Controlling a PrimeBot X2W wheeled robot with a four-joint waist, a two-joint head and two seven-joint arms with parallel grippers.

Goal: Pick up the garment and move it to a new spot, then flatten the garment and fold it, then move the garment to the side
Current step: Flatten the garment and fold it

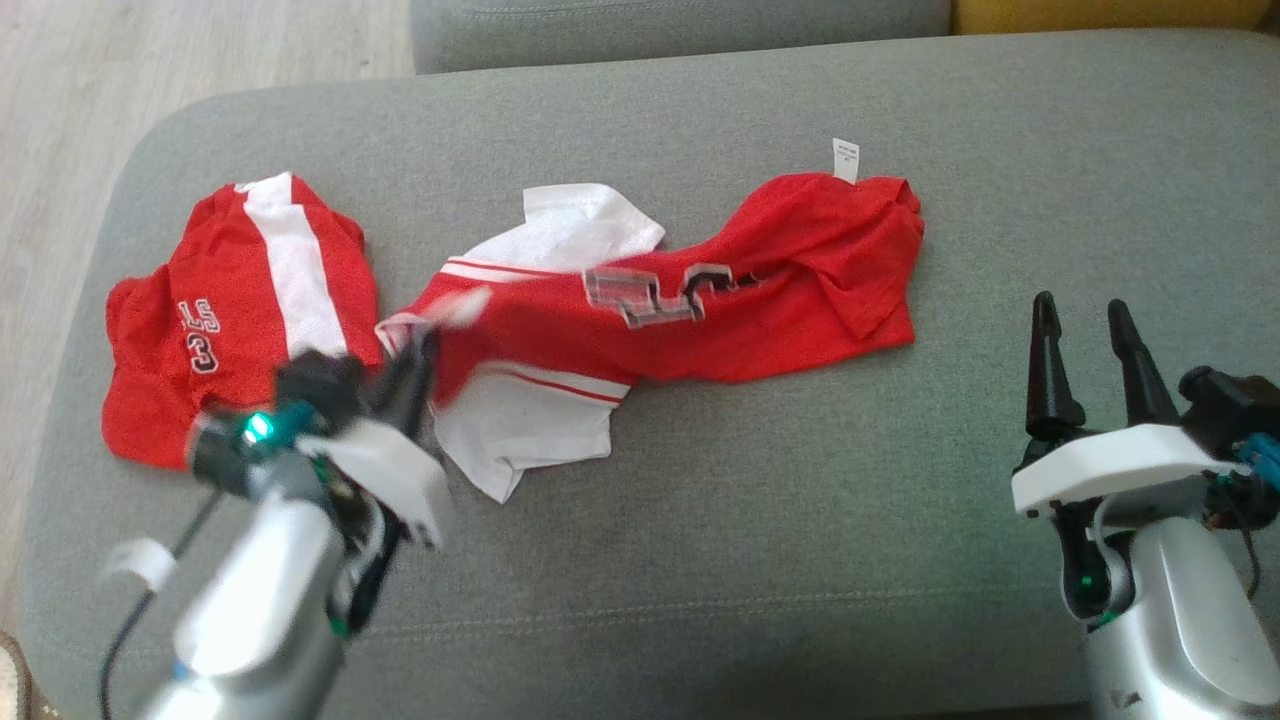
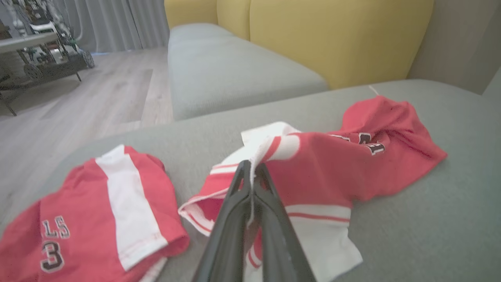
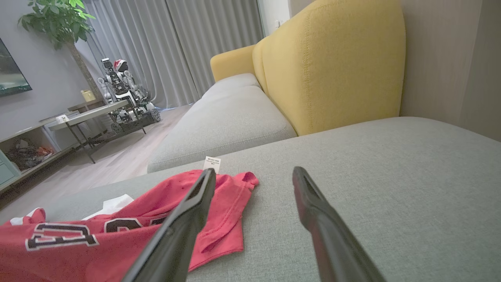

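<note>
From the head view, we see the shirt (image 1: pixel 800 270) lying crumpled in the middle of the grey sofa (image 1: pixel 700 540), its long axis running from our left to our right. The left fingers (image 1: pixel 410 370) are pressed together on its left end, pinching a red-and-white edge just beside the folded shorts (image 1: pixel 240 300). The right fingers (image 1: pixel 1045 360) are spread and hold nothing, hovering well apart from the shirt's right end, which lies ahead of them and toward the left. The white tag (image 1: pixel 846 160) marks that far end.

From the left wrist view, the left fingers (image 2: pixel 235 203) close on a white fold of the shirt (image 2: pixel 325 176), and the rest of the cloth trails away ahead and to that view's right. The shorts (image 2: pixel 98 211) sit near on the other side, apart from the grip.

From the right wrist view, the right fingers (image 3: pixel 188 219) stand wide over bare sofa, with the shirt (image 3: pixel 90 254) and its tag (image 3: pixel 211 163) off to that view's left.

We judge that the left arm alone has the shirt, so any lift will drag it lengthwise from that end. The right arm is the nearer one to the free end.
</note>
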